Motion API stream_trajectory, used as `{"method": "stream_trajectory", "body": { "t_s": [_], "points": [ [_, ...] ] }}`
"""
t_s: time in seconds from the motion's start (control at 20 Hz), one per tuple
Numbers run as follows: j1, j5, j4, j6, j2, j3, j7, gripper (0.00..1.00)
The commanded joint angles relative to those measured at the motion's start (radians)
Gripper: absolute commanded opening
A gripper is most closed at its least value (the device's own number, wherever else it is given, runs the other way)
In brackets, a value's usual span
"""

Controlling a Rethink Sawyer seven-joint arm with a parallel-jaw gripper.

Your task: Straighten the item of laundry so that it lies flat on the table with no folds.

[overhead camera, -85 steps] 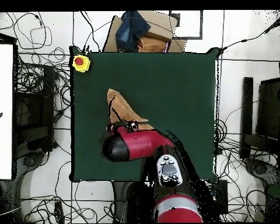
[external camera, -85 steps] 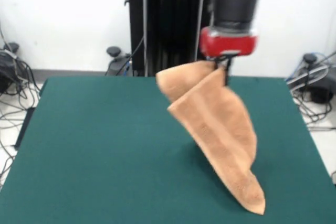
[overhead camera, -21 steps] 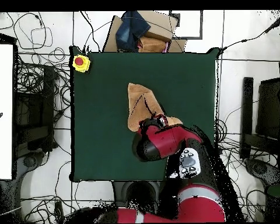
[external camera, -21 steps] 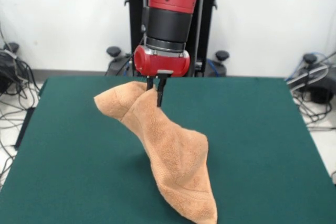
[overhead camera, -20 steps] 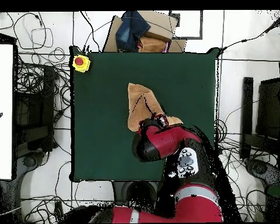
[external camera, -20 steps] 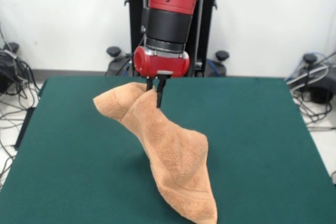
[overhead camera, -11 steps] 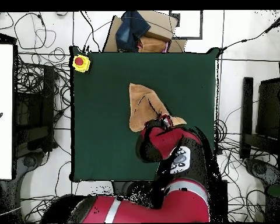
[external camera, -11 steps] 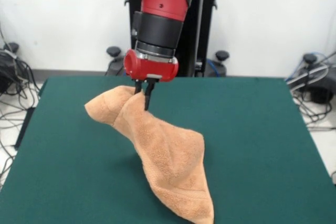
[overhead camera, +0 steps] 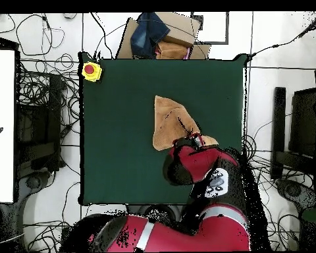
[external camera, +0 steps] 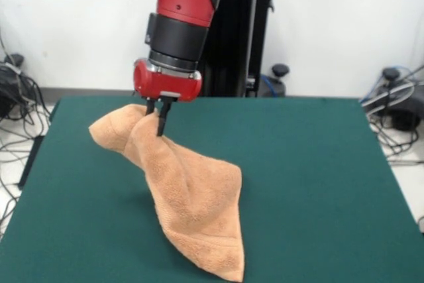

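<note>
The tan-orange towel (external camera: 192, 197) hangs folded from my gripper (external camera: 155, 118). Its lower end trails on the green table (external camera: 318, 164) near the front edge. The gripper is shut on the towel's upper fold and holds it above the table's left part in the front view. In the overhead view the towel (overhead camera: 168, 122) lies right of the table's (overhead camera: 114, 132) middle, partly hidden under the red arm, and the gripper (overhead camera: 192, 140) sits at its lower right. No loop tag shows.
A yellow box with a red button (overhead camera: 91, 70) sits at the table's top-left corner in the overhead view. A cardboard box with dark cloth (overhead camera: 157, 33) lies beyond the top edge. Cables lie on the floor around the table.
My gripper has moved left in the front view, right in the overhead view, dragging the towel along. The towel's lower end has slid with it over the table.
</note>
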Motion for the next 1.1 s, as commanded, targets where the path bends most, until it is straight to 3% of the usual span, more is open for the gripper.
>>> {"method": "stream_trajectory", "body": {
  "t_s": [0.05,0.3,0.35,1.1],
  "points": [
    [-0.026,0.011,-0.028,0.036,-0.011,0.024,0.100,0.00],
    [-0.020,0.016,-0.034,0.055,-0.010,0.019,0.095,0.00],
    [-0.018,0.017,-0.038,0.051,-0.007,0.016,0.097,1.00],
    [0.042,0.031,-0.063,-0.021,0.021,-0.065,0.117,1.00]
  ]
}}
